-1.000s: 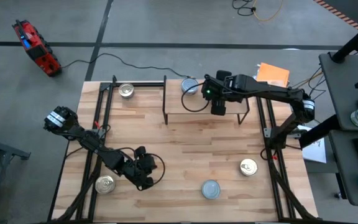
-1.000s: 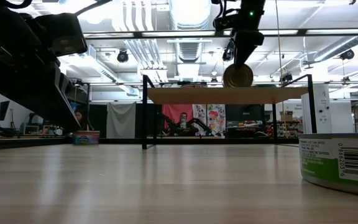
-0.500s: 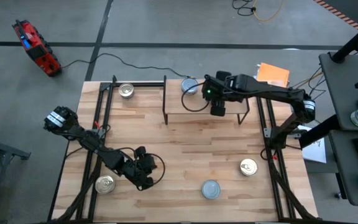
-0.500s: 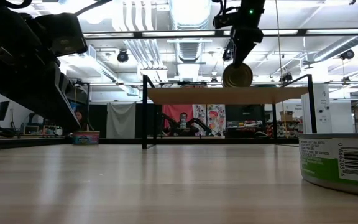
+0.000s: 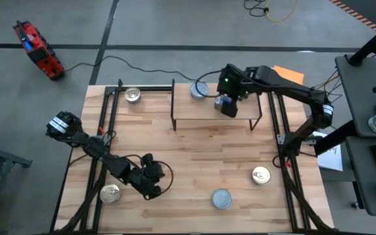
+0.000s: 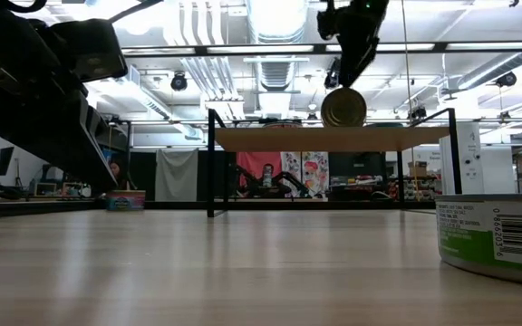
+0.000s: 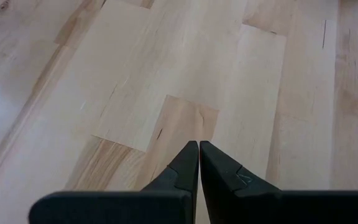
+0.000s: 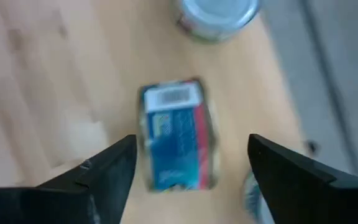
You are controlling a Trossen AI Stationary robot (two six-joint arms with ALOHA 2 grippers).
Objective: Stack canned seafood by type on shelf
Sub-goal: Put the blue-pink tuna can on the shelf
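Light wood of the shelf point(image 5: 201, 109) fills my right wrist view, and on it lies 1 tin point(image 8: 178, 140) tipped onto its rim, its blue and red label and barcode facing up. From the low view the same tin shows its round gold face, standing on edge on the shelf plank. My right gripper point(image 5: 228, 106) hangs over it with the fingers point(image 8: 107, 171) spread wide, 1 on each side of the tin and neither touching it, so the tin is released. Just beyond it, at the shelf's far left corner, a blue-topped tin point(image 5: 199, 91) sits flat.

Off the shelf, 4 more tins stand upright on the table point(image 5: 194, 150). A silver tin point(image 5: 132, 95) is at the far left corner, beside the black frame. A gold-topped tin point(image 5: 261, 175) is on the near right, and a second blue-topped tin point(image 5: 221, 198) is at the near middle. Another gold-topped tin point(image 5: 111, 193) is at the near left.

My left gripper point(image 5: 150, 183) waits low over the near left of the table, just beside that last tin, with its fingers point(image 7: 185, 163) clenched tip to tip on nothing.

Beyond the table's far left corner a red tool point(image 5: 36, 49) lies on the grey floor.
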